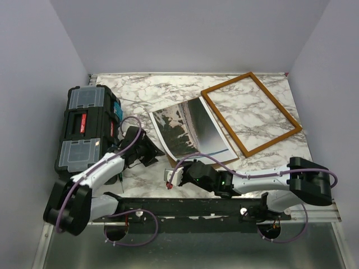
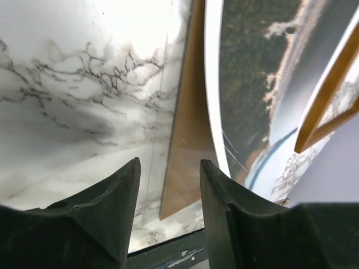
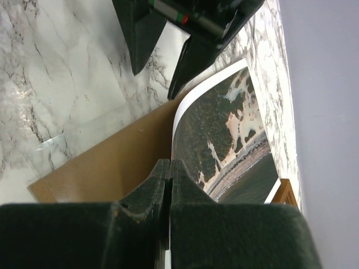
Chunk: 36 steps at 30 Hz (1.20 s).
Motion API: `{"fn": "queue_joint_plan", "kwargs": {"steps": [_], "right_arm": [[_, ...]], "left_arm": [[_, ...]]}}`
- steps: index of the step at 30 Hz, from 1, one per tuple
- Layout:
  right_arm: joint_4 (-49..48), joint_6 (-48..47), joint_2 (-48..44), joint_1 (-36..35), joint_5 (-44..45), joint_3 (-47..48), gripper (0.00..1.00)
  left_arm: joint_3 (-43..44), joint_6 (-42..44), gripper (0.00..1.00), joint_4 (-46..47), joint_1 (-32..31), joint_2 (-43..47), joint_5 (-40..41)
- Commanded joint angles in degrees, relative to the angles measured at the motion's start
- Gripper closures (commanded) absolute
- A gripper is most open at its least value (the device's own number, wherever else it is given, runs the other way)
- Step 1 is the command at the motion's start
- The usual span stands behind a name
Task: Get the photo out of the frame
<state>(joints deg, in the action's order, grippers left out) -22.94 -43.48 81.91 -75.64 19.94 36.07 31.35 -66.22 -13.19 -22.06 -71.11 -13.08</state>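
Top external: photo (image 1: 188,130) lies on backing board (image 2: 190,140), outside frame (image 1: 226,83) at the frame's 8 o'clock, long axis 11-to-5. Left pincer (image 2: 168,168) spread at photo's 8 o'clock edge; right pincer (image 3: 170,165) pressed together, holding photo's edge, at 6 o'clock.

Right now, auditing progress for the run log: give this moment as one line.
photo out of frame, on backing board | frame empty, on table | left gripper open, holding nothing | right gripper shut
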Motion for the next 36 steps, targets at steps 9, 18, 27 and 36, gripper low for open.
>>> {"fn": "queue_joint_plan", "kwargs": {"steps": [9,18,27,36], "right_arm": [[-3.2,0.8,2.6,0.2,-4.6,-1.1,1.00],[-2.6,0.7,5.8,-0.5,-3.4,-1.9,0.97],[0.5,6.8,8.3,-3.1,5.5,-0.2,0.43],[25.9,42.5,-7.6,-13.0,15.7,8.0,0.00]], "left_arm": [[3.6,10.1,0.37,-21.2,0.4,31.6,7.7],[16.8,19.1,0.32,-35.0,0.6,42.8,11.1],[25.1,22.8,0.31,-41.1,0.6,46.5,12.6],[31.4,29.1,0.25,-45.0,0.6,50.4,22.5]]}}
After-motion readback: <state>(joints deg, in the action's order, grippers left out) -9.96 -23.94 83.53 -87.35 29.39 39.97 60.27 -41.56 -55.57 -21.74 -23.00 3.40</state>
